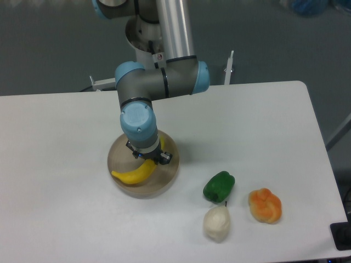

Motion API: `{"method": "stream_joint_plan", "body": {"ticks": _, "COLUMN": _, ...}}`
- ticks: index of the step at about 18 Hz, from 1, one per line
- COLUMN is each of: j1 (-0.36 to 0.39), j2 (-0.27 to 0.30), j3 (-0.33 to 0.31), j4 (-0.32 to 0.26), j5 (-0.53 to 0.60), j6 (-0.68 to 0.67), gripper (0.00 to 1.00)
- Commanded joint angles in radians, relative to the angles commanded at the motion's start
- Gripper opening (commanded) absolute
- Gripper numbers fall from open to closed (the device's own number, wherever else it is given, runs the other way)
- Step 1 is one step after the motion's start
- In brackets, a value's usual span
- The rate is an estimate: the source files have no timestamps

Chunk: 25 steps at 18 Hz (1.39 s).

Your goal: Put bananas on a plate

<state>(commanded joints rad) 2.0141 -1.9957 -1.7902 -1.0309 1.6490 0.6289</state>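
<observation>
The yellow banana [134, 173] lies curved on the round tan plate [164, 181] at the middle of the white table. My gripper [149, 158] points straight down over the plate, right at the banana's upper end. The wrist hides the fingers, so I cannot tell whether they are open or shut on the banana. Part of the banana and the plate's far half are hidden under the arm.
A green pepper [219, 186], a white lumpy item [218, 223] and an orange lumpy fruit [265, 205] lie to the right of the plate near the table's front. The arm's base [159, 33] stands at the table's far edge.
</observation>
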Motion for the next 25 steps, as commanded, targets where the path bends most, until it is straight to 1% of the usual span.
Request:
{"method": "stream_joint_plan", "body": {"ticks": 1, "j1": 0.0, "j2": 0.002, "j3": 0.002, "j4": 0.0, "j5": 0.0, "j6": 0.0, "gripper": 0.58}}
{"method": "stream_joint_plan", "body": {"ticks": 6, "j1": 0.003, "j2": 0.011, "j3": 0.011, "j4": -0.002, "j5": -0.002, "j6": 0.0, "gripper": 0.67}}
{"method": "stream_joint_plan", "body": {"ticks": 8, "j1": 0.009, "j2": 0.018, "j3": 0.021, "j4": -0.003, "j5": -0.003, "j6": 0.002, "gripper": 0.77}}
{"method": "stream_joint_plan", "body": {"ticks": 10, "j1": 0.029, "j2": 0.032, "j3": 0.04, "j4": -0.005, "j5": -0.003, "j6": 0.002, "gripper": 1.0}}
{"method": "stream_joint_plan", "body": {"ticks": 11, "j1": 0.037, "j2": 0.043, "j3": 0.057, "j4": -0.008, "j5": -0.002, "j6": 0.002, "gripper": 1.0}}
{"method": "stream_joint_plan", "body": {"ticks": 14, "j1": 0.076, "j2": 0.043, "j3": 0.129, "j4": -0.005, "j5": 0.0, "j6": 0.003, "gripper": 1.0}}
{"method": "stream_joint_plan", "body": {"ticks": 17, "j1": 0.112, "j2": 0.041, "j3": 0.19, "j4": -0.011, "j5": 0.014, "j6": 0.05, "gripper": 1.0}}
{"method": "stream_joint_plan", "body": {"ticks": 19, "j1": 0.152, "j2": 0.044, "j3": 0.205, "j4": -0.011, "j5": 0.046, "j6": 0.102, "gripper": 1.0}}
{"method": "stream_joint_plan", "body": {"ticks": 20, "j1": 0.175, "j2": 0.043, "j3": 0.225, "j4": -0.011, "j5": 0.045, "j6": 0.135, "gripper": 1.0}}
{"method": "stream_joint_plan", "body": {"ticks": 23, "j1": 0.216, "j2": 0.008, "j3": 0.282, "j4": -0.012, "j5": 0.045, "j6": 0.27, "gripper": 1.0}}
{"method": "stream_joint_plan", "body": {"ticks": 25, "j1": 0.259, "j2": 0.0, "j3": 0.302, "j4": -0.011, "j5": 0.041, "j6": 0.343, "gripper": 1.0}}
